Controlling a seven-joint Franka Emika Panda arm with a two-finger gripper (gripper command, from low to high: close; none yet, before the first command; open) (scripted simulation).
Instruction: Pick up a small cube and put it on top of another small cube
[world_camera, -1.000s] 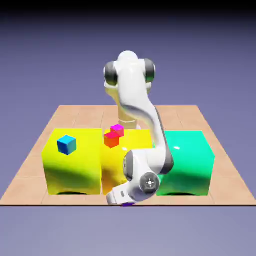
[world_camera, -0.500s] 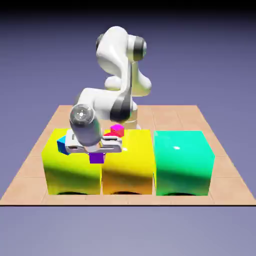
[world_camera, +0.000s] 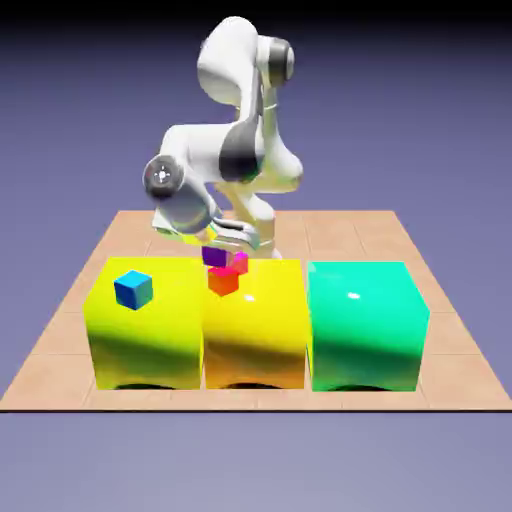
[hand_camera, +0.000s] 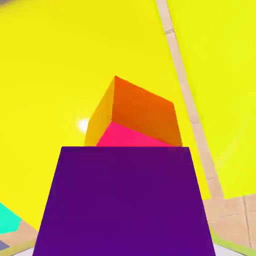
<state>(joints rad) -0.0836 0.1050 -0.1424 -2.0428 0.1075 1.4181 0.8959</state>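
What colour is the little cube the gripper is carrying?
Dark violet-purple. The small cube shows best in the hand view, large between the gripper's fingers.

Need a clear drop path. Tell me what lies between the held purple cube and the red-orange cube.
Nothing. In the hand view the purple cube sits in front of the red-orange cube with no object between; the exterior view shows it just above.

hidden: purple cube (hand_camera: 122, 200) covers finger tips (hand view) | cut off: its bottom edge
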